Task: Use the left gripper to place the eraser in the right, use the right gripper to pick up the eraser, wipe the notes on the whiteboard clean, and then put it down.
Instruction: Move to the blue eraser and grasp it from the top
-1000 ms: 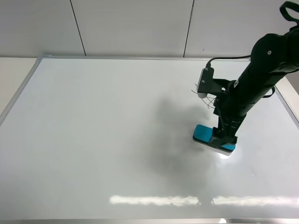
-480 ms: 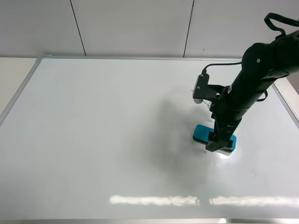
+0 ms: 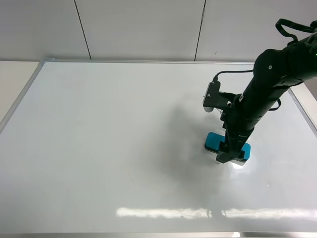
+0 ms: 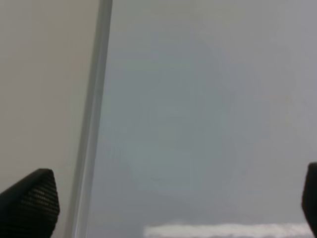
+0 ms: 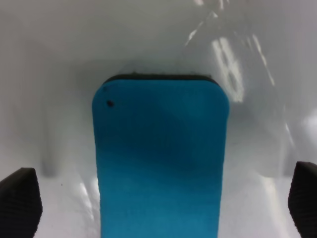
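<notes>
The teal-blue eraser lies flat on the whiteboard, right of the middle. My right gripper points down over it, covering the eraser's middle. In the right wrist view the eraser lies between the wide-apart fingertips, so the right gripper is open around it, not gripping. The notes are mostly hidden behind the right arm. My left gripper is open and empty over the board's silver frame; it is out of the exterior high view.
The grey panelled wall stands behind the board. A beige table surface runs along the board's left edge, also in the left wrist view. A light glare strip lies near the board's front edge.
The right arm has shifted a little left over the eraser, and the gripper tip now stands nearer the eraser's middle. The scribble seen beside the wrist before is now mostly covered. The eraser has not moved.
</notes>
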Tool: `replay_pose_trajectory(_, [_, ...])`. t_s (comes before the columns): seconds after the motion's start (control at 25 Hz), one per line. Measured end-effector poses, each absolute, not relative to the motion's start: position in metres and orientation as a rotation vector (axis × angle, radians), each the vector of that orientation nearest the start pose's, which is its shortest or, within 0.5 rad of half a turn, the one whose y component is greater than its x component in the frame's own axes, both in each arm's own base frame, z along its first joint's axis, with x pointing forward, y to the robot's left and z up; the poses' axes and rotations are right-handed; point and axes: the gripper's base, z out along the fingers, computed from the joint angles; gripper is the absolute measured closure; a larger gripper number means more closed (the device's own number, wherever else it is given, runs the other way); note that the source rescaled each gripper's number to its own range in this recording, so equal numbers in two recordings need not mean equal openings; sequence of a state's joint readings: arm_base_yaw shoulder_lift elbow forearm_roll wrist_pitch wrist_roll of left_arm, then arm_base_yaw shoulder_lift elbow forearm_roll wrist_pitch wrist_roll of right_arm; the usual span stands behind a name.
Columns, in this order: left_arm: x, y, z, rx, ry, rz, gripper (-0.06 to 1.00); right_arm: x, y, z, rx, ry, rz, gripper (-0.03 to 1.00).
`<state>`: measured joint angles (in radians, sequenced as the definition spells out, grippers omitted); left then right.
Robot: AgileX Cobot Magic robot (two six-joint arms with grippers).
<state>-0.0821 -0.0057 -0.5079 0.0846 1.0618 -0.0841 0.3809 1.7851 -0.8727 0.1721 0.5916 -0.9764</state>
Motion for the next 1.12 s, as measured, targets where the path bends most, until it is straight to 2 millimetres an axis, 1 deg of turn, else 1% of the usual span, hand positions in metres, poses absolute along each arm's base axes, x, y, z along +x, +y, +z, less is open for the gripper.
replay_pose_trajectory(0.64, [-0.0063,0.0073,0.2796,-0.007,2.029,-0.004,-0.05,0.2750,0.1195,0.1322,-1.689,2.418,0.080,-0.03])
replay_pose_trajectory(0.88, [-0.0063,0.0073,0.2796,-0.007,2.029,-0.004,-0.05,0.2730,0.1206,0.1258,-1.717,2.442,0.098,-0.03])
replay_pose_trajectory(1.12, [-0.0063,0.0073,0.2796,-0.007,2.029,-0.004,-0.05,0.2734,0.1230,0.1258,-1.708,2.431,0.097,-0.03])
